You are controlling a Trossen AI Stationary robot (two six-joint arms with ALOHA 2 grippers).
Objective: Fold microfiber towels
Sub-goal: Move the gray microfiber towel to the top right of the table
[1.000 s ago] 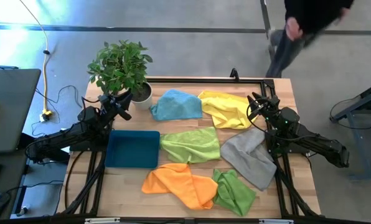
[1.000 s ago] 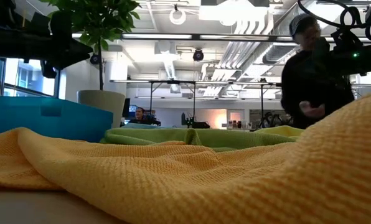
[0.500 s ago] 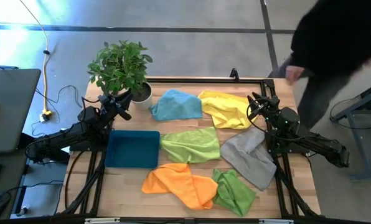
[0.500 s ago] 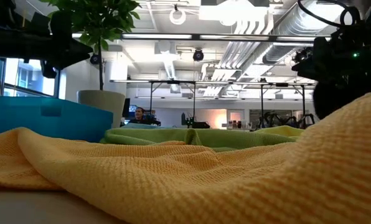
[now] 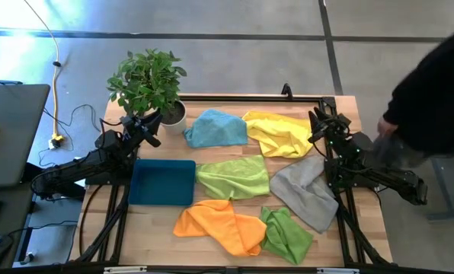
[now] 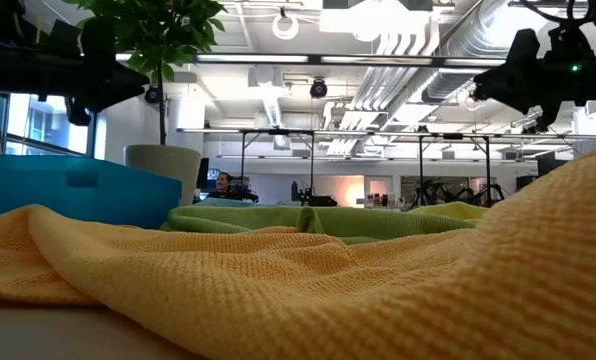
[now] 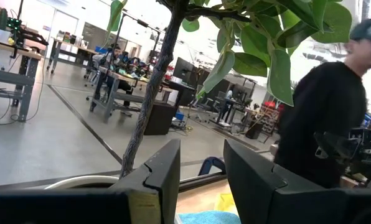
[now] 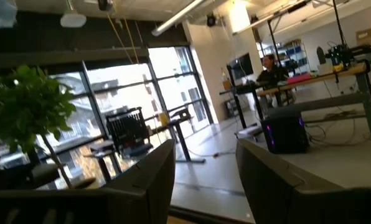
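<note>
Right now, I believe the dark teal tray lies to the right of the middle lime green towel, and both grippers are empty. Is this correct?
Not quite. In the high view the dark teal tray lies to the left of the middle lime green towel, touching its edge, not to the right. The rest holds: the left gripper near the potted plant and the right gripper by the yellow towel both hold nothing.

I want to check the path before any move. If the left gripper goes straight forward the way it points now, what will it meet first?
Most likely the potted plant. The left gripper, open and empty, points just past the pot's rim, with the thin trunk to the left of the gap between its fingers. How near it is, is hard to judge.
</note>
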